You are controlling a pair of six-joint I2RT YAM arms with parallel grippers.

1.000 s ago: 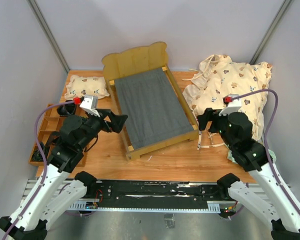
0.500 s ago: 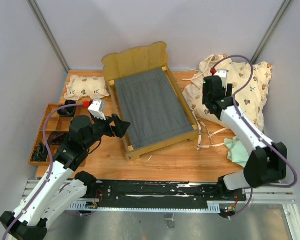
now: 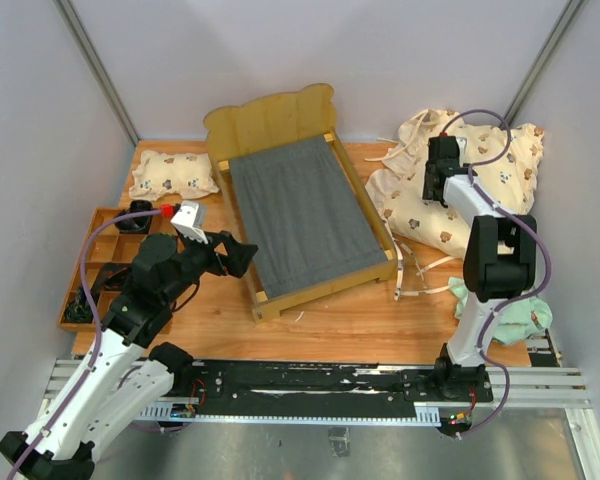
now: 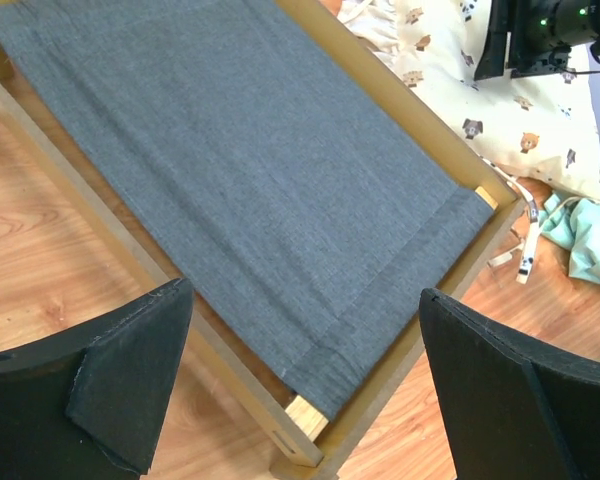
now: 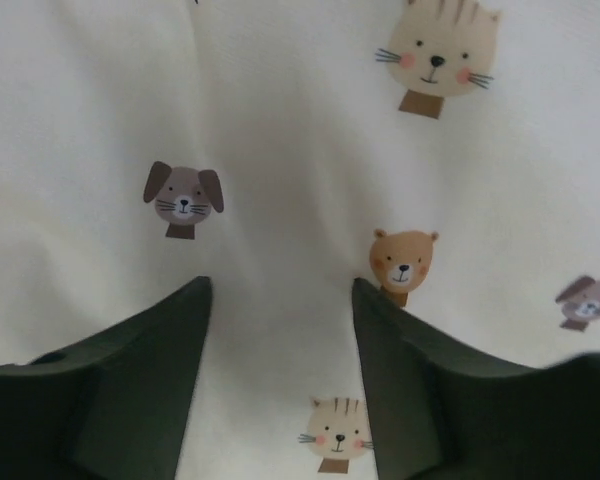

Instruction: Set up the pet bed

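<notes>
The pet bed (image 3: pixel 300 215), a light-wood frame with a wavy headboard and a grey fabric base (image 4: pixel 250 150), stands at the middle of the table. My left gripper (image 3: pixel 242 250) hovers open just left of its near left corner, and in the left wrist view that gripper (image 4: pixel 305 290) straddles the foot corner without touching it. My right gripper (image 3: pixel 433 196) points down onto the cream animal-print quilt (image 3: pixel 470 165) at the right. Its fingers (image 5: pixel 280 285) stand apart, pressed into the quilt fabric (image 5: pixel 280 120), which bulges between them.
A small matching pillow (image 3: pixel 173 173) lies at the back left. A wooden compartment tray (image 3: pixel 95 265) sits along the left edge. A mint-green cloth (image 3: pixel 510 315) lies at the front right, with the quilt's loose cream ties (image 3: pixel 420 270) trailing beside the bed.
My right arm has swung from the front right of the table back onto the quilt, and its fingers have begun to narrow. The left arm has barely shifted.
</notes>
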